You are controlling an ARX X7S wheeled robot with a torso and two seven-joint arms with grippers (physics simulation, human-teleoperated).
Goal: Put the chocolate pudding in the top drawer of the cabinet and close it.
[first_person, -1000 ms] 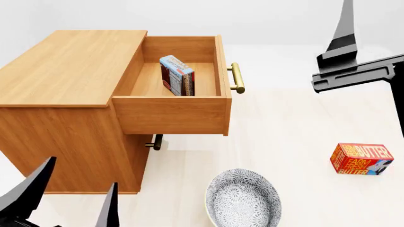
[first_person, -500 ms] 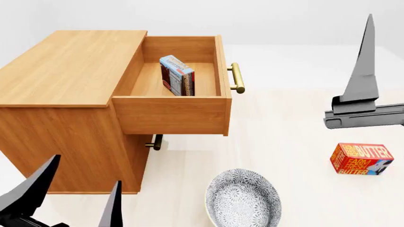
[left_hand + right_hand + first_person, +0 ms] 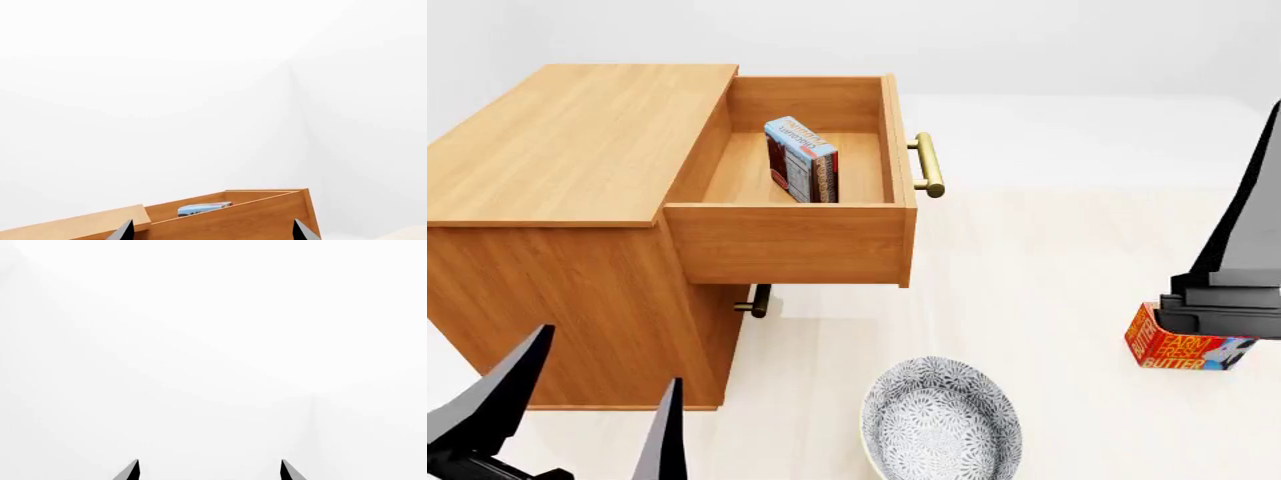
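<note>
Left wrist view: the left gripper (image 3: pixel 210 231) showed only two dark fingertips set wide apart, holding nothing. Beyond them lay the cabinet (image 3: pixel 73 227) and the pulled-out top drawer (image 3: pixel 260 212), the pudding box (image 3: pixel 203 207) visible inside. Plain white walls met in a corner behind.

Head view: the pudding box (image 3: pixel 801 160) stood on edge inside the top drawer (image 3: pixel 787 240), toward 11 o'clock of the frame. The drawer hung fully out of the cabinet (image 3: pixel 561 180), its brass handle (image 3: pixel 928 165) facing 3 o'clock. The left gripper (image 3: pixel 567 425) sat at 7 o'clock, spread and empty.

Change: over the last second the right gripper (image 3: pixel 1234 290) dropped from 2 o'clock to 4 o'clock, away from the handle, partly covering the butter box (image 3: pixel 1188 345). Placing appeared done; closing remained.

Surface: pale, smooth floor carrying a patterned bowl (image 3: pixel 941 420) at 6 o'clock.

Right wrist view: the right gripper (image 3: pixel 208 471) showed two separated tips, nothing between, against blank white.
</note>
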